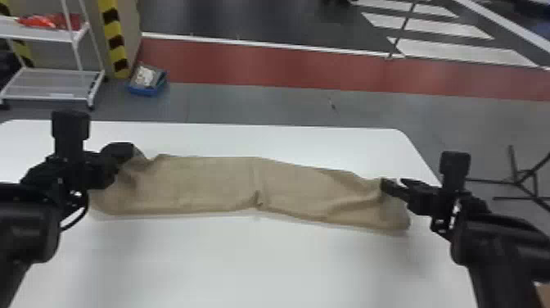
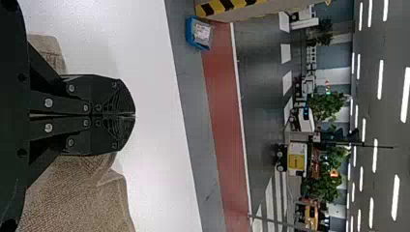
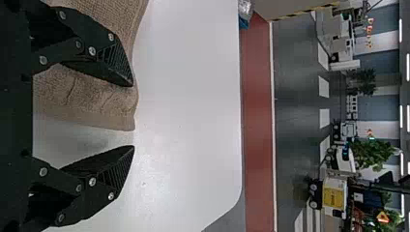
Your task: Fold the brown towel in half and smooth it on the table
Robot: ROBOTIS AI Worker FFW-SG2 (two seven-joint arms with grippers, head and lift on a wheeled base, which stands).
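1. Towel lies in a long, rumpled strip across the table, puckered mid-way along its near edge.
2. It should handle light, soft and limp, best taken by both end corners and drawn taut.
3. Left gripper, at the left end: fingers closed together; whether they pinch cloth, I cannot tell.
4. Right gripper, at the right end: fingers partly open, holding nothing.

The bright table is softly shadowed at the head view's lower left; ceiling lamps are caught glaring in both wrist views.
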